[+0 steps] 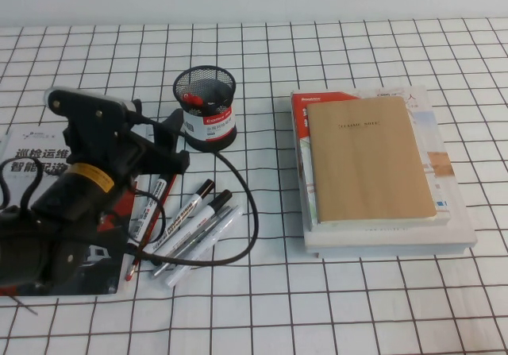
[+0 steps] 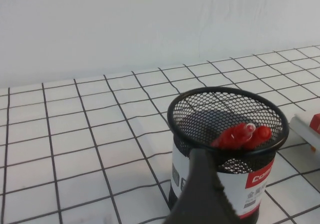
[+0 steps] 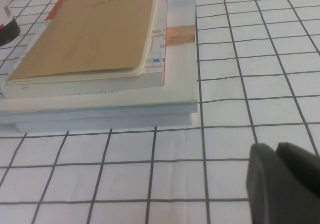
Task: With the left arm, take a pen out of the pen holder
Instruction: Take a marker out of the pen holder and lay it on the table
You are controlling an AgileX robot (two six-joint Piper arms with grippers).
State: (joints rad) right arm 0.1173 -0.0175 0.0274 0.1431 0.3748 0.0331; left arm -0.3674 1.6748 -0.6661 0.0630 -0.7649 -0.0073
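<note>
Left of centre in the high view, the left gripper (image 1: pixel 176 142) hangs low over a white table with a black grid (image 1: pixel 357 307), just beside the pen holder (image 1: pixel 210 125). Its jaws are closed and hold nothing. The left wrist view shows a single dark finger (image 2: pixel 202 196) at the bottom centre of the frame, in front of the holder's wall.

The pen holder is a round black mesh cup with a red and white label, standing upright at upper centre. Red-capped pens (image 1: pixel 193 99) remain inside it, leaning against the rim.

Below the gripper, several marker pens (image 1: pixel 194 220) lie loose on the table, side by side and slanted. A black cable (image 1: pixel 252 212) loops around them. A printed booklet (image 1: pixel 24 152) lies under the arm at lower left.

On the right sits a stack of books (image 1: pixel 389 232) topped by a tan notebook (image 1: pixel 369 160).

The right gripper (image 3: pixel 280 184) appears only in the right wrist view, at lower right, above bare table near the stack, its dark jaws pressed together on nothing.
</note>
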